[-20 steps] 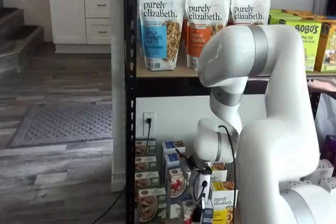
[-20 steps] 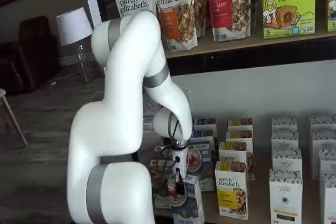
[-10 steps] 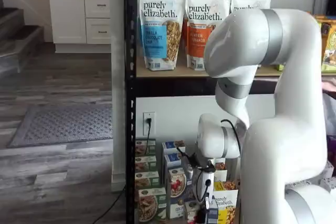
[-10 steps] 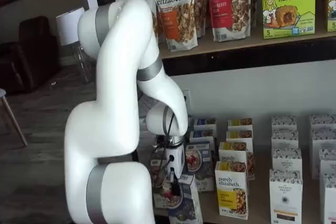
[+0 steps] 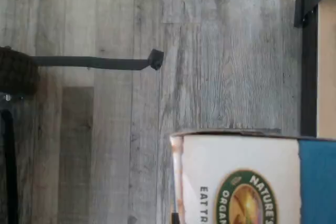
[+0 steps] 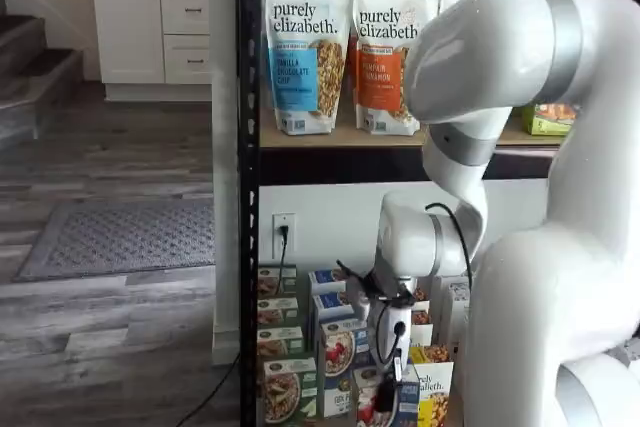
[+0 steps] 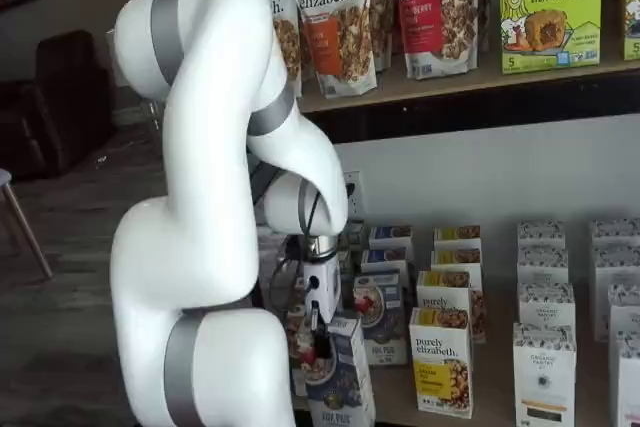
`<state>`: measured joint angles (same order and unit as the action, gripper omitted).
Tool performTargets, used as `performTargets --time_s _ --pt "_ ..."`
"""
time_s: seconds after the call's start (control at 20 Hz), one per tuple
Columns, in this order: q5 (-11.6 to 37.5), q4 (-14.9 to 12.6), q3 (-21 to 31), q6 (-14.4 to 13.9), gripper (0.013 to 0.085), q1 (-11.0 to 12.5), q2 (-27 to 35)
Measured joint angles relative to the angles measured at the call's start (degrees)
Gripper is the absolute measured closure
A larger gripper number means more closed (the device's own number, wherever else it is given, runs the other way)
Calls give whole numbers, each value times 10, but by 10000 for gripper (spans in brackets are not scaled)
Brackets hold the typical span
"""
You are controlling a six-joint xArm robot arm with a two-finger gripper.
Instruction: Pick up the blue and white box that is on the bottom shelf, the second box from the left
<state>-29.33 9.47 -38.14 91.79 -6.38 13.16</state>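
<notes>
Gripper (image 7: 314,342) is clamped on the blue box (image 7: 338,372); fingers closed on its top edge, white body hanging straight down from the wrist in both shelf views. In a shelf view the fingers (image 6: 392,387) show as a dark strip running down onto the box top, cable looping beside them.

Blue box position, relative to the bottom shelf (image 7: 490,387): out past the shelf's front edge, forward of the row it matches, roughly upright with a slight tilt. It sits in front of another blue box (image 7: 378,319) that stands on the shelf with its berry-bowl face showing. Just beside it on the shelf side is the yellow box (image 7: 442,375), upright at the front edge. White boxes (image 7: 545,372) stand further along the shelf, well apart from the gripper.

In a shelf view the blue box (image 6: 385,402) is partly behind the arm; the green boxes (image 6: 283,387) stand on the far side of it, next to the black post (image 6: 249,197).

Wrist view: white top panel of the blue box (image 5: 236,182) with a round green-ringed logo and a blue strip fills the near corner, grey plank floor (image 5: 105,129) beyond it, black rack frame (image 5: 307,66) at one edge. Fingers not visible there.

Arm (image 7: 200,227) blocks most of the shelf's end in a shelf view.
</notes>
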Motion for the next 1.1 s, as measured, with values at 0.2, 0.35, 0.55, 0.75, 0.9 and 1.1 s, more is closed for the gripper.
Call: performTargets --time_s 0.2,0.35,0.55,0.75,0.9,1.1 --pt "-21 -4 20 -5 490 1 -53" --pt "-81 5 19 5 490 9 -98" --pt "-137 -4 16 -2 490 13 -144" --pt "-172 -2 14 -1 490 18 -181" --pt "-203 5 7 7 490 24 -207" --pt "-248 24 -6 23 490 34 -232"
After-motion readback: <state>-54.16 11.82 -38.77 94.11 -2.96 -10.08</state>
